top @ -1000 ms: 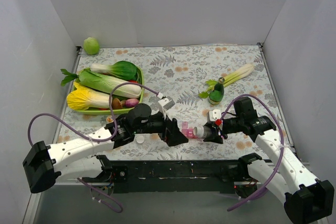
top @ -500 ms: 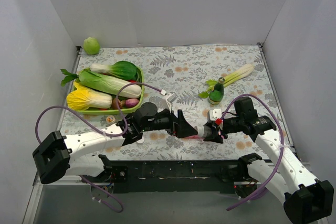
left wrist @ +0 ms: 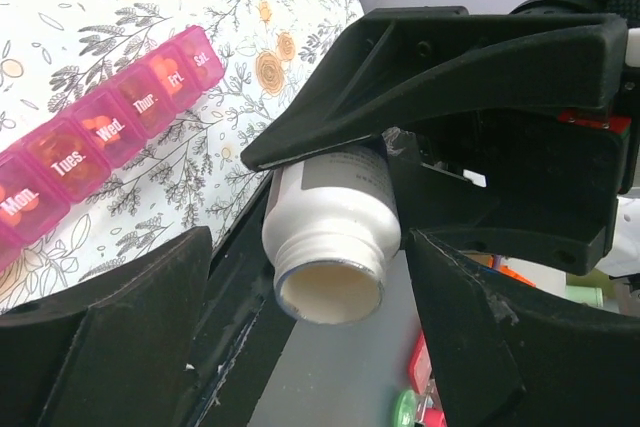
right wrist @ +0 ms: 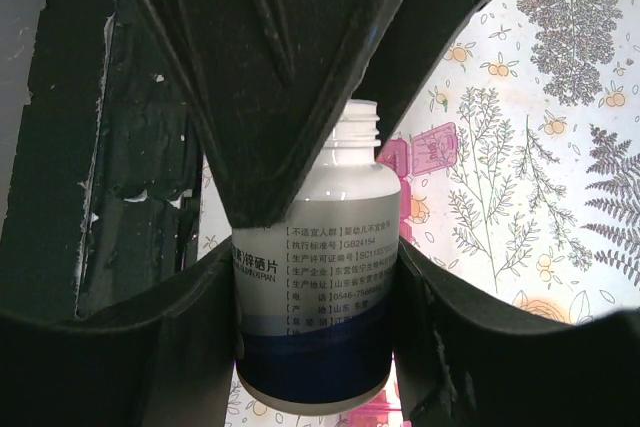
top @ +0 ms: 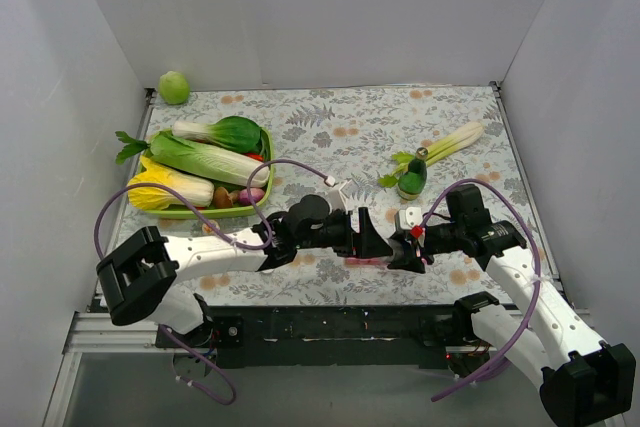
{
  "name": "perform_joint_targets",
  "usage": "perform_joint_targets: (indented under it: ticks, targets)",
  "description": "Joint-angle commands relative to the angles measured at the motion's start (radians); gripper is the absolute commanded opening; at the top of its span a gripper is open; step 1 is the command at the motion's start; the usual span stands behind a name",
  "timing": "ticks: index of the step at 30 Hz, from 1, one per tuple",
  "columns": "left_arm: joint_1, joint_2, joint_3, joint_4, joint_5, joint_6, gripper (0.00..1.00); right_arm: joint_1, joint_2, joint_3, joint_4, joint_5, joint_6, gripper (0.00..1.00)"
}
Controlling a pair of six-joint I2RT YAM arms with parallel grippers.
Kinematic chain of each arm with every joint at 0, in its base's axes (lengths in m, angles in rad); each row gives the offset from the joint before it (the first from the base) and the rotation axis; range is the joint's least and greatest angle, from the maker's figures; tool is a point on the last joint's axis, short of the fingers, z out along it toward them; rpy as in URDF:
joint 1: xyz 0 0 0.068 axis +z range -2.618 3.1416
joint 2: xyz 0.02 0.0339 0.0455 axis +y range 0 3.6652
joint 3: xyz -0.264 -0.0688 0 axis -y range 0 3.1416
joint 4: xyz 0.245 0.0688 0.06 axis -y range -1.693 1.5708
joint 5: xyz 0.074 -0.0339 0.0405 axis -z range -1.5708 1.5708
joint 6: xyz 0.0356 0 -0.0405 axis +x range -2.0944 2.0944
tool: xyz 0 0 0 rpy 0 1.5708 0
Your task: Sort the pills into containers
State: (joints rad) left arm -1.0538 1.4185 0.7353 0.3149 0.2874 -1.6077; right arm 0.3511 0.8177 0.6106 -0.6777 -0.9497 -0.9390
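Your left fingers (left wrist: pixel 100 347) have swung across, open but narrowing, around the uncapped bottle (left wrist: pixel 335 217) your right fingers (right wrist: pixel 480 367) grip. Likely a handover before filling the organizer (left wrist: pixel 100 137)

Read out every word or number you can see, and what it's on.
"Mon." pink pill organizer lid
"Tues." same organizer
"Wed." same
"Thur." same
"Fri." same
"Sat." same
"GB24154" white bottle label
Remaining Chinese label print: partly readable, including "不适宜人群", "执行标准号", "生产许可证号", "生产企业", "生产地址", "电话" and "锌硒片".

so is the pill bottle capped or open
Open: the pill bottle shows a bare threaded neck and an open mouth, with no cap on it.
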Motion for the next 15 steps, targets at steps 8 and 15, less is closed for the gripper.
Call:
perform_joint_targets:
  ticks: [8,15]
  targets:
    - [-0.021,0.056,0.088,-0.002,0.039,-0.066,0.46,-0.008,-0.011,-0.002,0.041,-0.021,0.026,0.05]
    - [-0.020,0.042,0.150,-0.105,0.032,-0.100,0.07,-0.009,-0.012,-0.002,0.056,0.002,0.052,0.19]
